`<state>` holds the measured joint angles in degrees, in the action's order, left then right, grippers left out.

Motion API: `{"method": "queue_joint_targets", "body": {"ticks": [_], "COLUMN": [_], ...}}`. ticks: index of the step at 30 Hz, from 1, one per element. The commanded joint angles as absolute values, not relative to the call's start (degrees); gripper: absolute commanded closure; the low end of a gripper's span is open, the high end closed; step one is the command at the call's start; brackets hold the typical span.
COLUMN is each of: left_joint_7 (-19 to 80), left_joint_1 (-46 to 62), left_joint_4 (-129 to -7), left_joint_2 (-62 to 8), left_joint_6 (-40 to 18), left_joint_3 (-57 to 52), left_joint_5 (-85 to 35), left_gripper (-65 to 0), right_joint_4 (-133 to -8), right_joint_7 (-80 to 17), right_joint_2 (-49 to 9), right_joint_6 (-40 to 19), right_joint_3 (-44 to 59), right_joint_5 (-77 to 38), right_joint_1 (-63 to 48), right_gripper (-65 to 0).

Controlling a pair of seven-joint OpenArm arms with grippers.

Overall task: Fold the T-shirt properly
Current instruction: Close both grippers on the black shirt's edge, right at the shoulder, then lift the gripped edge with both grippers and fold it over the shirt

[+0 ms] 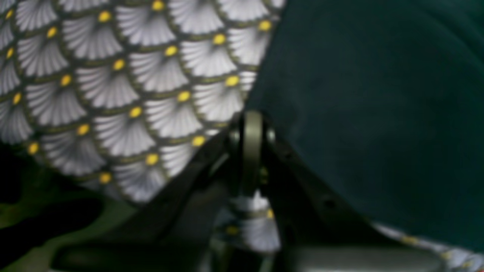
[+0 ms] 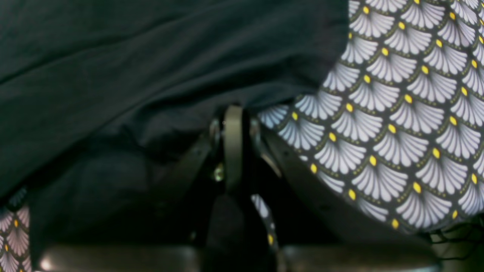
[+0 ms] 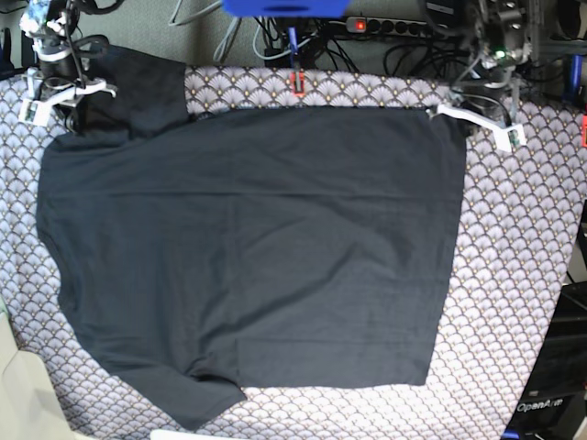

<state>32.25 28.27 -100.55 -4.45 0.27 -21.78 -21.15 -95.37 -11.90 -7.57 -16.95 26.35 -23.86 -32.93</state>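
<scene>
The black T-shirt (image 3: 248,247) lies spread flat on the grey scallop-patterned cloth (image 3: 523,238), with one sleeve (image 3: 147,87) at the back left. My left gripper (image 3: 442,111) is at the shirt's back right corner. In the left wrist view its fingers (image 1: 252,128) are pressed together right at the shirt's edge (image 1: 359,113), shut on the cloth. My right gripper (image 3: 66,95) is at the back left by the sleeve. In the right wrist view its fingers (image 2: 233,136) are shut, with black fabric (image 2: 151,68) gathered over them.
Cables and a power strip (image 3: 394,26) run along the back edge. A small red clip (image 3: 297,84) sits at the back middle, with a blue part (image 3: 284,7) above it. Dark equipment (image 3: 559,367) stands past the right edge.
</scene>
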Motion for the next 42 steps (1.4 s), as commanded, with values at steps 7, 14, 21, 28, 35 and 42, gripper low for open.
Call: {"method": "queue_joint_targets", "body": {"ticks": [7, 14, 21, 28, 35, 42], "left_joint_7": [31.08, 31.08, 31.08, 37.93, 39.16, 39.16], "left_joint_1": [28.00, 24.84, 17.98, 11.47, 4.97, -1.27], "left_joint_4": [-105.01, -104.66, -102.99, -102.81, -98.42, -90.77], "left_joint_2": [-4.62, -4.70, -4.70, -4.88, -4.70, -4.88], "left_joint_6": [-0.04, 0.13, 0.22, 0.22, 0.22, 0.22], "left_joint_3": [-21.85, -22.11, -21.85, -22.37, -22.37, -22.37], "left_joint_5": [-21.58, -21.41, -21.05, -21.05, -21.05, -21.05], "left_gripper": [0.0, 0.0, 0.0, 0.0, 0.0, 0.0], "right_joint_4": [-102.46, -103.87, -103.96, -103.69, -97.54, -86.55], "right_joint_7": [-10.68, -16.57, -23.08, -27.03, -29.93, -29.41], "right_joint_2": [-8.31, -9.98, -12.26, -13.41, -15.34, -19.12], "right_joint_6": [-17.45, -17.45, -17.45, -17.45, -17.45, -17.45], "right_joint_3": [26.59, 26.95, 26.95, 26.95, 26.42, 23.87], "right_joint_5": [-24.13, -24.13, -24.13, -24.04, -24.04, -24.04], "right_joint_1": [-33.19, -28.70, -21.32, -15.60, -8.31, -0.57], "right_gripper": [0.0, 0.0, 0.0, 0.0, 0.0, 0.0]}}
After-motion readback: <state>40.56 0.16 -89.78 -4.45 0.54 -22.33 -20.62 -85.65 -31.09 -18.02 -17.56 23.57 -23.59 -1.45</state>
